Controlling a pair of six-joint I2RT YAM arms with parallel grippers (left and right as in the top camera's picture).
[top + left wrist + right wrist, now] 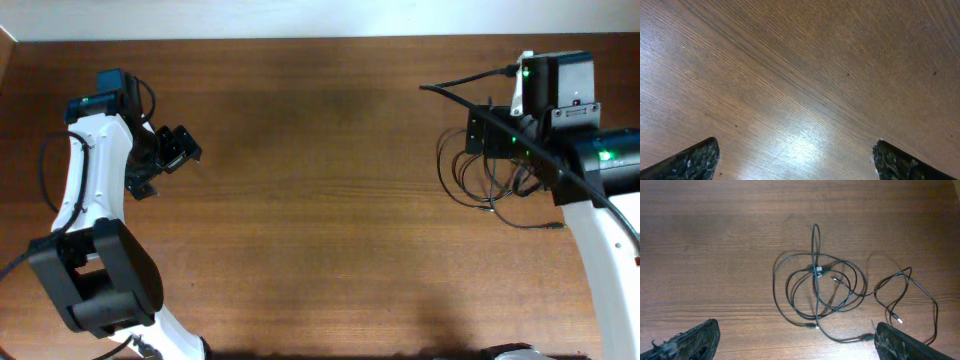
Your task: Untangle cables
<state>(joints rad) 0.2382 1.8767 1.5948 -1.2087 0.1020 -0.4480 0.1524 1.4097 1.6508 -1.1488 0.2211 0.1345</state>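
Note:
The cables (pixel 816 287) are thin black cords with small plug ends, lying in loose overlapping loops on the wooden table. A further loop (pixel 905 297) trails to the right. In the overhead view the cables (pixel 487 190) lie at the right, partly hidden under my right arm. My right gripper (pixel 795 340) is open and empty, above the table with the loops just ahead of its fingertips. My left gripper (pixel 795 160) is open and empty over bare wood at the far left (pixel 170 155), far from the cables.
The wooden table (pixel 320 200) fills the view. The thick black arm cable (pixel 470 85) runs to the right arm's base. The left arm's base (pixel 222 357) stands at the front left.

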